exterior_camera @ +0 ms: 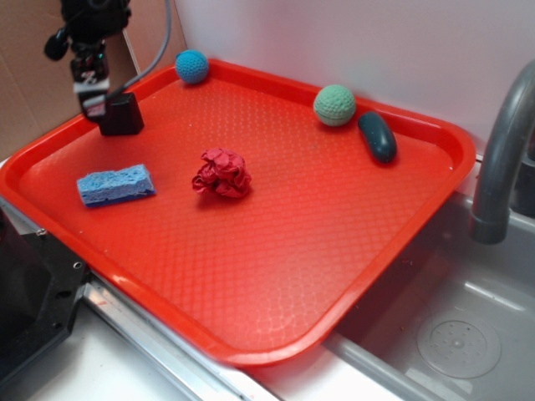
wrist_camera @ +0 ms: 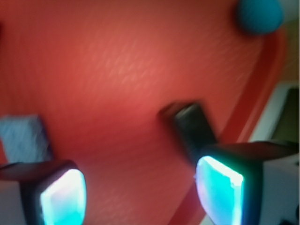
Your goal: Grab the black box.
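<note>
So starting at the far-left corner of the red tray (exterior_camera: 276,276), the robot's gripper (exterior_camera: 94,98) hangs low over the black box (exterior_camera: 122,115), which sits on the tray floor close to the left rim. In the exterior view the gripper looks to be right up against the box's left side, though whether it's actually touching is hard to call. The wrist view helps a bit: the two fingertips (wrist_camera: 63,194) glow cyan and stand wide apart with bare tray between them, so the jaws are spread and nothing is pinched. The box (wrist_camera: 190,124) shows there just beyond the right-hand pad, off to the side rather than in the gap. It's pretty blurry though.

A little nearer the front on the left side lies a blue sponge (exterior_camera: 116,185), flat on the tray. Up by the far edge is a blue crocheted ball (exterior_camera: 191,66), resting against the rim. Around the middle sits a crumpled red cloth (exterior_camera: 222,173).

Moving right along the far edge there's a green crocheted ball (exterior_camera: 334,105), and just beside it a dark teal oval pebble thing (exterior_camera: 378,136). Past the tray's right edge, a grey faucet (exterior_camera: 501,159) curves over a steel sink (exterior_camera: 460,334).
</note>
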